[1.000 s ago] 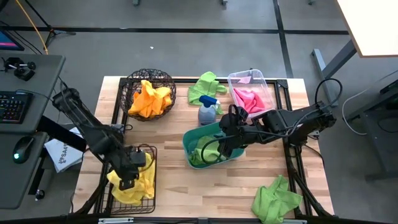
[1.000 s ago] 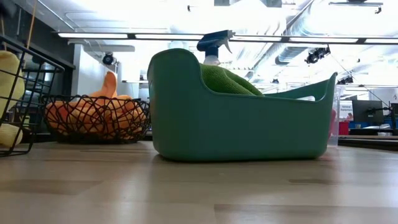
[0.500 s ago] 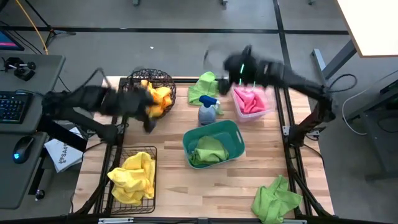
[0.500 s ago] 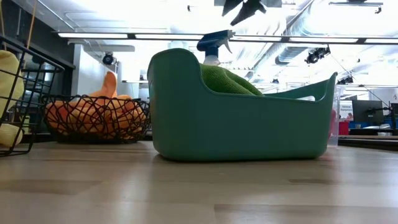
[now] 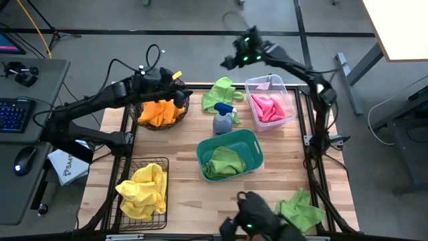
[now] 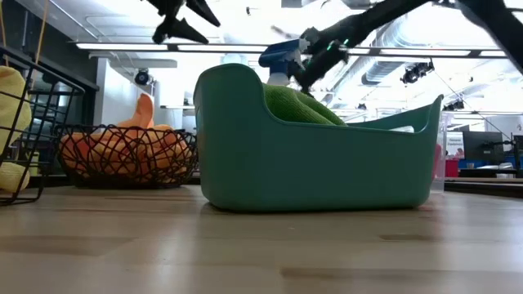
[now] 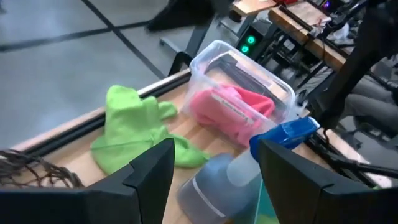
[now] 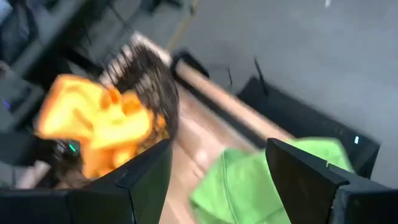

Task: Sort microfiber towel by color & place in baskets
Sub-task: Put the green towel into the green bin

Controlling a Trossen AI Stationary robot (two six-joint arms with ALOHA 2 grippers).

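Orange towels fill the round wire basket, yellow ones the rectangular black wire basket. A green one lies in the teal tub and pink ones in the clear bin. One loose lime green towel lies flat at the far edge, another at the near right corner. My left gripper hangs open in the air over the round basket, empty. My right gripper is open and empty, beyond the far edge near the loose green towel.
A grey spray bottle with a blue top stands between the far green towel and the teal tub. A dark blurred shape shows at the near edge beside the corner towel. Bare wood lies between the tub and the near edge.
My left gripper has risen from the yellow towels in the rectangular basket and swung toward the far edge, over the round basket. My right gripper has moved away from the teal tub and swung down past the far edge. The towels have stayed where they were.
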